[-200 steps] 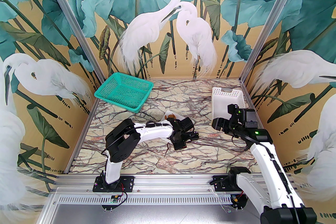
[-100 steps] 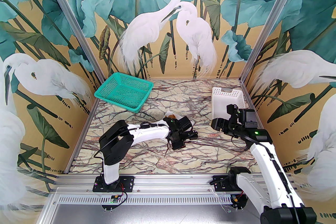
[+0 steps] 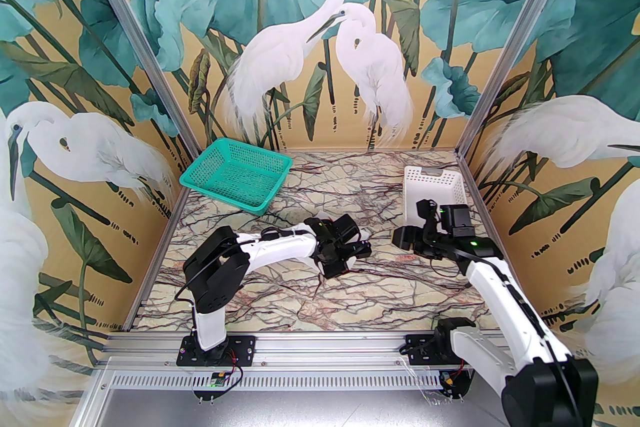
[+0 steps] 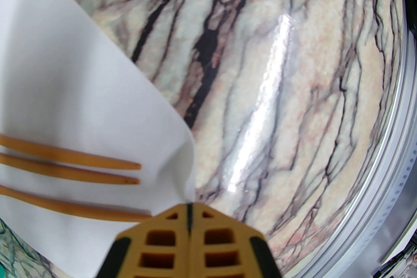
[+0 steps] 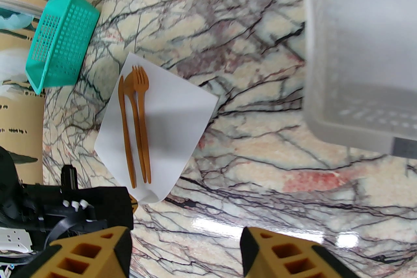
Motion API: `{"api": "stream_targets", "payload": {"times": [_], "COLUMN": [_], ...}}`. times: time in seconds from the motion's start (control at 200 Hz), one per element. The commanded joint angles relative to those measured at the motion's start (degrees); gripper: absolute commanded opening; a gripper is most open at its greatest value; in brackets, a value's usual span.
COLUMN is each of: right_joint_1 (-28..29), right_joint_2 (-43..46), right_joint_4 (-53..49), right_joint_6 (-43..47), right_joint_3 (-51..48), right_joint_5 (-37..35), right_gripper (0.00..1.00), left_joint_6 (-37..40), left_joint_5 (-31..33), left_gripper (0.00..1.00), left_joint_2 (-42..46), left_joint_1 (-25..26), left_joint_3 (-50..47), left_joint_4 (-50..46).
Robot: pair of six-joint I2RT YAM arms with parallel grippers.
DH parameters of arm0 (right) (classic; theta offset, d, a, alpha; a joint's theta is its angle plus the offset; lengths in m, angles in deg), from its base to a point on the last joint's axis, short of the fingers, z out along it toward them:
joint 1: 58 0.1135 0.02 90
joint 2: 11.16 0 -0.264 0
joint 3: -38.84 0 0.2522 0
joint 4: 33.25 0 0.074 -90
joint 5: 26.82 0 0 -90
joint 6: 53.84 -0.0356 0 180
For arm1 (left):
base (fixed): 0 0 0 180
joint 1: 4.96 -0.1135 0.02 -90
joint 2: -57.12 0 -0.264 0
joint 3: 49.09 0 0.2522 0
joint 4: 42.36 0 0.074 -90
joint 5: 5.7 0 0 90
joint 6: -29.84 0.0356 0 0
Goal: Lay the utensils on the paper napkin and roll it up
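Note:
Seen from the right wrist, the white paper napkin (image 5: 172,113) lies on the marble table with the utensils (image 5: 138,126) on its left half: an orange-brown knife, spoon and fork side by side. My left gripper (image 5: 132,200) pinches the napkin's near corner. In the left wrist view the yellow fingers of the left gripper (image 4: 189,208) are shut on that curled-up corner of the napkin (image 4: 65,74), just past the utensil handles (image 4: 65,159). My right gripper (image 5: 185,247) hovers to the right of the napkin, open with nothing between its fingers. From above it (image 3: 400,237) faces the left wrist.
A teal mesh basket (image 3: 235,174) sits at the back left of the table. A white perforated basket (image 3: 435,194) stands at the back right, close behind the right wrist. The table's metal edge rail (image 4: 391,172) runs along the near side.
The left arm has drawn its wrist back and to the left, still pinching the napkin corner. The right arm has shifted left toward the napkin, and its jaws have narrowed somewhat.

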Motion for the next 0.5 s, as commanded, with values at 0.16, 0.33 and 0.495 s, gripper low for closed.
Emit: {"api": "stream_targets", "payload": {"times": [0.16, 0.33, 0.495], "right_joint_1": [5.4, 6.8, 8.8], "right_joint_2": [-4.6, -6.7, -8.3], "right_joint_4": [10.2, 14.0, 17.1], "right_joint_6": [-6.2, -8.2, -9.9], "right_joint_3": [-4.1, -6.9, -8.8], "right_joint_5": [0.5, 0.8, 0.7], "right_gripper": [0.53, 0.50, 0.46], "left_joint_6": [3.0, 4.4, 5.7], "left_joint_5": [-0.6, -0.6, -0.9], "left_gripper": [0.00, 0.00, 0.00], "left_joint_2": [1.6, 1.6, 1.2], "left_joint_1": [-2.7, -4.4, -5.3], "left_joint_3": [0.8, 1.7, 2.6], "left_joint_4": [0.5, 0.2, 0.0]}}
